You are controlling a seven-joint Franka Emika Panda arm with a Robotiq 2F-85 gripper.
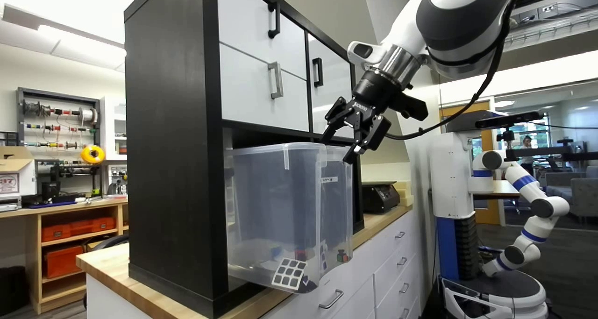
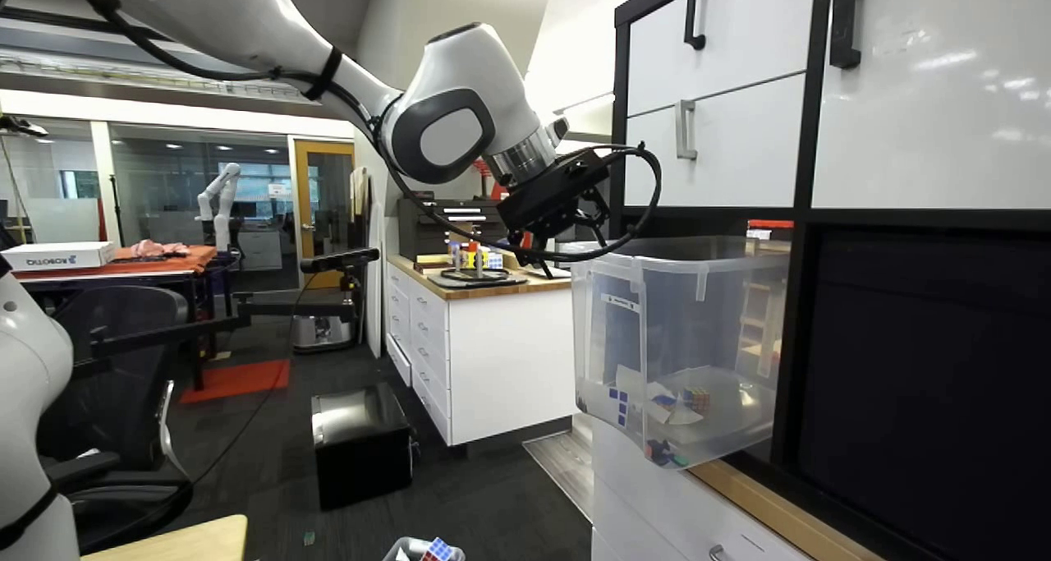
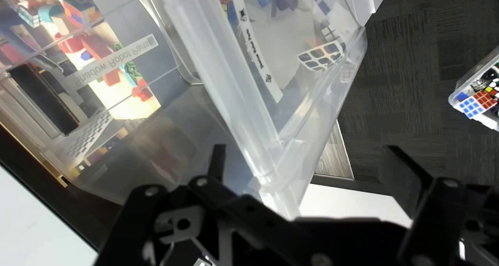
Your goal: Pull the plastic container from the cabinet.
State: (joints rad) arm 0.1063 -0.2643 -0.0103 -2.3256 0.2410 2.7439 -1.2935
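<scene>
The plastic container [image 1: 275, 197], a large clear bin with small items at its bottom, sticks partly out of a lower opening of the black cabinet [image 1: 168, 141] with white fronts. It also juts out of the cabinet [image 2: 920, 134] in an exterior view [image 2: 698, 323]. My gripper [image 1: 337, 147] is open at the container's outer rim, tilted downward, and also shows there [image 2: 575, 255]. In the wrist view the container's rim [image 3: 234, 102] runs between the spread fingers [image 3: 304, 153], one over the inside and one outside. Whether a finger touches the rim cannot be told.
The cabinet stands on a wooden-topped white drawered counter [image 1: 397, 249]. A black device [image 1: 380, 196] sits on that counter. Another mobile robot [image 1: 486, 207] stands beyond. A small bin with cubes [image 2: 427, 549] is on the floor, near a black box [image 2: 361, 446].
</scene>
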